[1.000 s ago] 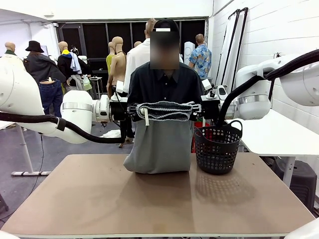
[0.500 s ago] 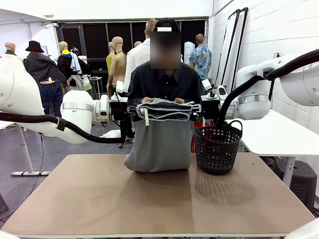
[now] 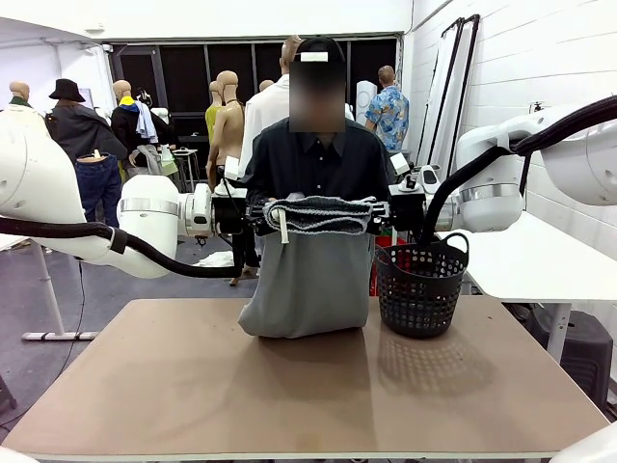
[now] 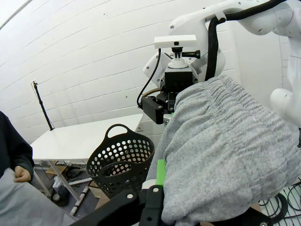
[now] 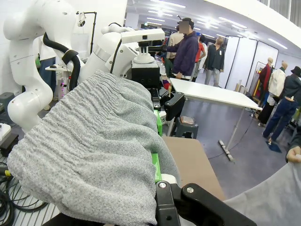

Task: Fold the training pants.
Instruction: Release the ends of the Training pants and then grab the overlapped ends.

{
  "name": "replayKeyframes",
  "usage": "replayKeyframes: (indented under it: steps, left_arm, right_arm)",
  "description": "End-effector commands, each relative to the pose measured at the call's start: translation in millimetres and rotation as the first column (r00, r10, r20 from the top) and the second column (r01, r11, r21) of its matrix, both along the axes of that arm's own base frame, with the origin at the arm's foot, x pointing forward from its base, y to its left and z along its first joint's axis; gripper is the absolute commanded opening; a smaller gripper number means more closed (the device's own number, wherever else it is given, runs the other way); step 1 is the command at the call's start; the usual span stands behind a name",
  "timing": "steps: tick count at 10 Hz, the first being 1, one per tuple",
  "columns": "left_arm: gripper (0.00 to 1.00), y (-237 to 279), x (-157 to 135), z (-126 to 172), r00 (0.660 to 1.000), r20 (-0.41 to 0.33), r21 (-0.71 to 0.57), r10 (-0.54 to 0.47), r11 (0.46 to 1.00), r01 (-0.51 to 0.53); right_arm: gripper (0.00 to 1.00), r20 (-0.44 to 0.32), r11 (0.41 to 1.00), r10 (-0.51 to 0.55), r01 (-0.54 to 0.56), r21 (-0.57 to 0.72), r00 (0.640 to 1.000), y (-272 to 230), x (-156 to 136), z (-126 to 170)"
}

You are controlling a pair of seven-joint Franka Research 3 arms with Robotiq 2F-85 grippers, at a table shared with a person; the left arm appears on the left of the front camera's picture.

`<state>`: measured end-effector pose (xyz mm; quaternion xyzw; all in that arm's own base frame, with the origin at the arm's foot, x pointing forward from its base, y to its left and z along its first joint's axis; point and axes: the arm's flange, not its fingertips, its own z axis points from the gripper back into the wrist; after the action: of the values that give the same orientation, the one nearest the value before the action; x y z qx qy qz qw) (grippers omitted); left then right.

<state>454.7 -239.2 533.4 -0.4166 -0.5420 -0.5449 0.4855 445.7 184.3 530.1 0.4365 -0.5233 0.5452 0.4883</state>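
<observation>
Both arms are up over the far half of the desk [image 3: 289, 386], with the pincers facing each other.

Left pincer [image 3: 260, 214]: jaws clamped on the left end of the waistband of the training pants [image 3: 307, 280]. In the left wrist view a green pad [image 4: 161, 172] presses into the gathered grey fabric.

Right pincer [image 3: 378, 210]: jaws clamped on the right end of the waistband. The right wrist view gives the same picture, a green pad [image 5: 156, 165] tight against the bunched jersey.

The waistband is stretched roughly level between the two pincers, at the chest height of the person [image 3: 318, 159] standing behind it at the far side.

The pants hang straight down from there. The lower end touches the desk near its far edge and slumps a bit to the left.

The white drawstring [image 3: 283, 231] dangles off the waistband near the left pincer.

The black mesh basket [image 3: 419, 289] sits upright on the desk just to the right of the hanging pants. I can't tell if they touch.

The person's hand [image 4: 21, 174] shows low in the left wrist view, right at a piece of grey cloth. Another hand [image 5: 294, 154] is at the edge of the right wrist view, above more grey cloth.
</observation>
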Motion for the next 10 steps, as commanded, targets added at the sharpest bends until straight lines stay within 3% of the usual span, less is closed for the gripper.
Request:
replayKeyframes:
  steps: [1,10]
  left_arm:
    - [0.0,0.0,-0.7,2.0,1.0,0.002,-0.005,-0.005,1.0,0.005]
    - [0.0,0.0,-0.7,2.0,1.0,0.002,-0.005,-0.005,1.0,0.005]
  right_arm:
    - [0.0,0.01,1.0,0.004,-0.004,0.001,1.0,0.4,-2.3,0.3]
    - [0.0,0.01,1.0,0.004,-0.004,0.001,1.0,0.4,-2.3,0.3]
